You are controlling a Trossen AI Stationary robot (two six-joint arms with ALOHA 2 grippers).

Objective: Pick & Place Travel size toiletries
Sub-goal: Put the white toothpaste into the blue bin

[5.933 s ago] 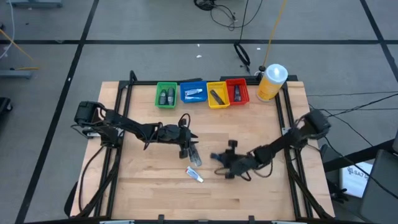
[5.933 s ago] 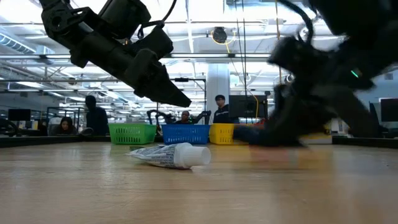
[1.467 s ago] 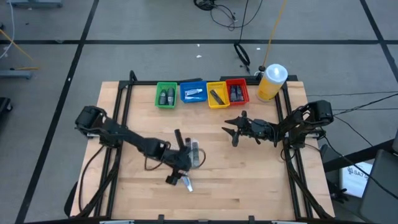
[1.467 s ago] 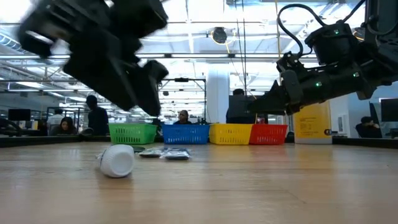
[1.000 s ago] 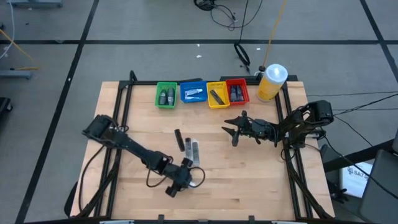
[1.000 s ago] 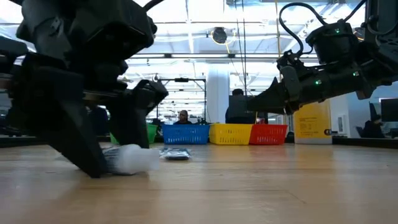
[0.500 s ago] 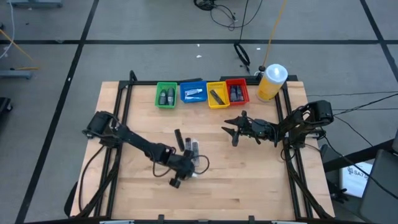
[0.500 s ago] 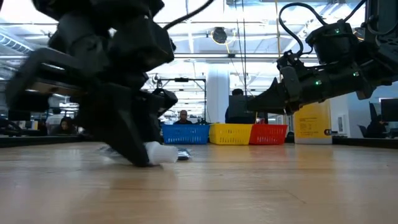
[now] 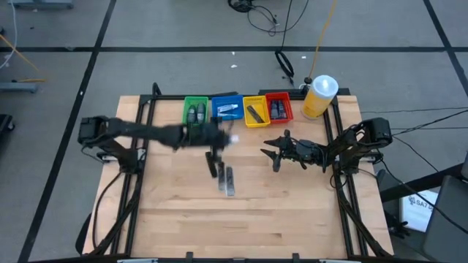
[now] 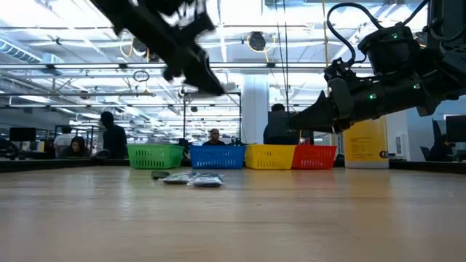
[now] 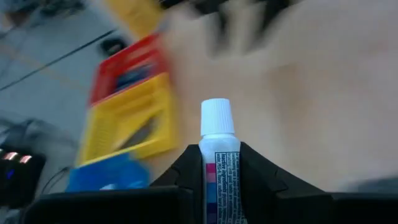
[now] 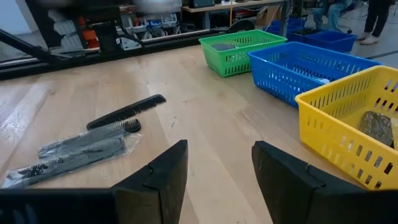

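The left end effector pinches a white-capped tube, raised near the blue bin; a second ago it gripped the tube low on the bench. The right end effector hovers spread, now still.

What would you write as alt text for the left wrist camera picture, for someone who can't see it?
A white tube with a white cap and pink and blue marks is clamped between the left gripper's two dark fingers, cap pointing away from the camera. Beyond it, blurred by motion, lie the wooden table and red, yellow and blue bins.
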